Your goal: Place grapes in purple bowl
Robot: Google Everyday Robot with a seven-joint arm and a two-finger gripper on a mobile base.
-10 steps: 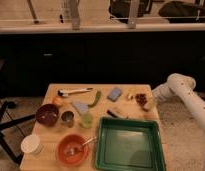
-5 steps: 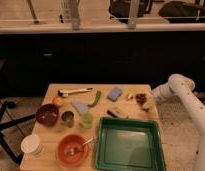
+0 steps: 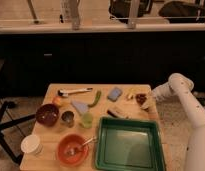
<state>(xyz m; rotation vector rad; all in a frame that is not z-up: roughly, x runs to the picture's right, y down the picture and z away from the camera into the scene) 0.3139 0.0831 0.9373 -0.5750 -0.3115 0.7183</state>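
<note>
- The wooden counter (image 3: 48, 131) fills the lower middle of the frame, with a dark wall and a railing behind it.
- The white robot arm (image 3: 188, 102) comes in from the lower right edge and bends left toward the counter's right back corner.
- A green tray (image 3: 103, 150) sits on the lower right part of the counter, just right of the orange bowl.
- An orange bowl (image 3: 63, 155) with a utensil leaning in it is at the lower middle.
- The purple bowl (image 3: 47, 114) stands at the counter's left side, well apart from the grapes.
- A white cup (image 3: 32, 145) is at the lower left corner of the counter.
- A white-handled tool (image 3: 75, 91) lies along the back edge, upper left.
- A long green vegetable (image 3: 96, 98) lies tilted beside it.
- A blue pad (image 3: 115, 93) rests right of the vegetable.
- A small metal cup (image 3: 67, 118) stands just right of the purple bowl, and a pale green cup (image 3: 86, 120) stands next to that.
- The pincer (image 3: 145, 103) is at the counter's right back corner, its jaws spread wide right at the grapes; whether it touches them I cannot tell.
- The grapes (image 3: 141, 97) lie on the counter at the right back, at the pincer's tip.
- A small orange fruit (image 3: 57, 100) sits just behind the purple bowl.
</note>
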